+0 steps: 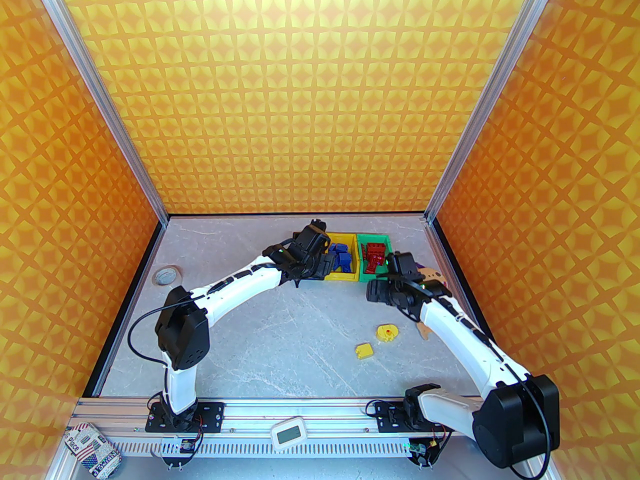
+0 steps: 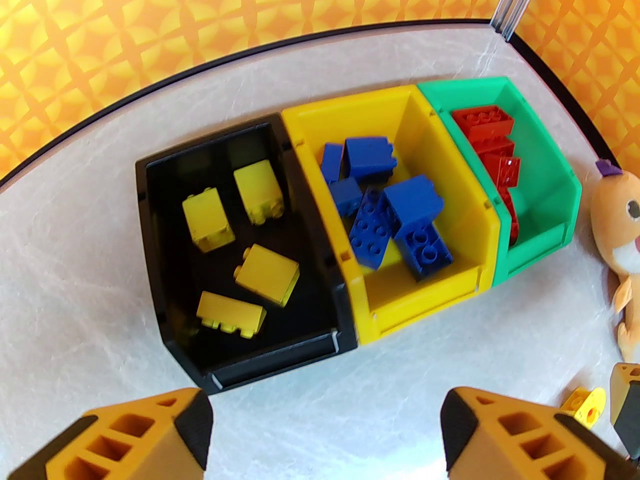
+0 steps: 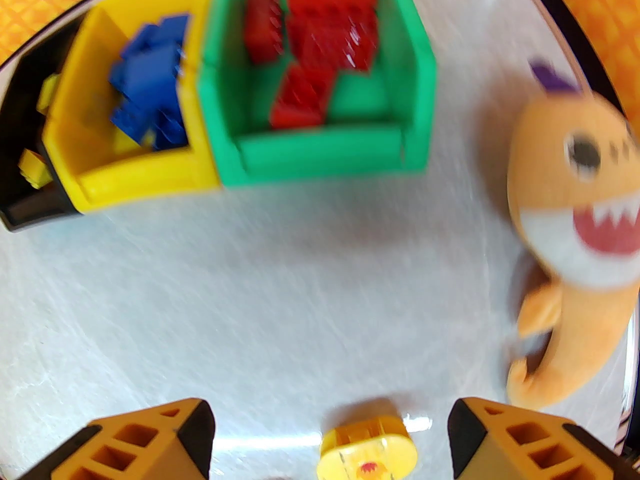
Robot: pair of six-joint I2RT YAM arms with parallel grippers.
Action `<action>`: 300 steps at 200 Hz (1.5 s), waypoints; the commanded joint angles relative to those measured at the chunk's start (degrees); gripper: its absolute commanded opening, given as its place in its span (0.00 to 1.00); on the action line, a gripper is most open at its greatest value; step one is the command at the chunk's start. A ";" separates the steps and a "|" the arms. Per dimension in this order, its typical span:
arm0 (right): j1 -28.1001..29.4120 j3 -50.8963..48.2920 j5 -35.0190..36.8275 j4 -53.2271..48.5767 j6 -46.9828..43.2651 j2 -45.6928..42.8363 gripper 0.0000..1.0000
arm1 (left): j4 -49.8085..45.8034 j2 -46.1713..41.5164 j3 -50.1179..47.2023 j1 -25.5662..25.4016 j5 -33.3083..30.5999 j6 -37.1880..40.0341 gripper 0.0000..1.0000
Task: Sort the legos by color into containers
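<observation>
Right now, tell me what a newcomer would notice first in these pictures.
At the far side of the table stand, in a row, a black bin holding yellow bricks, a yellow bin holding blue bricks and a green bin holding red bricks. An orange plush lies just right of the green bin. Two yellow pieces lie loose mid-table, right of centre.

A flag-patterned cylinder (image 1: 92, 450) with stars and stripes lies at the bottom left of the overhead view, on the frame in front of the table. The word "Place" is printed on it, running sideways. Lettering before that word is too small to read. The screen of a small white display unit (image 1: 288, 435) on the front rail is illegible.
</observation>
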 commanded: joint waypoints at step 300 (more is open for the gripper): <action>2.74 -11.05 -12.83 5.41 6.41 5.88 0.83 | 2.54 -9.42 -7.83 2.40 1.08 -0.29 0.81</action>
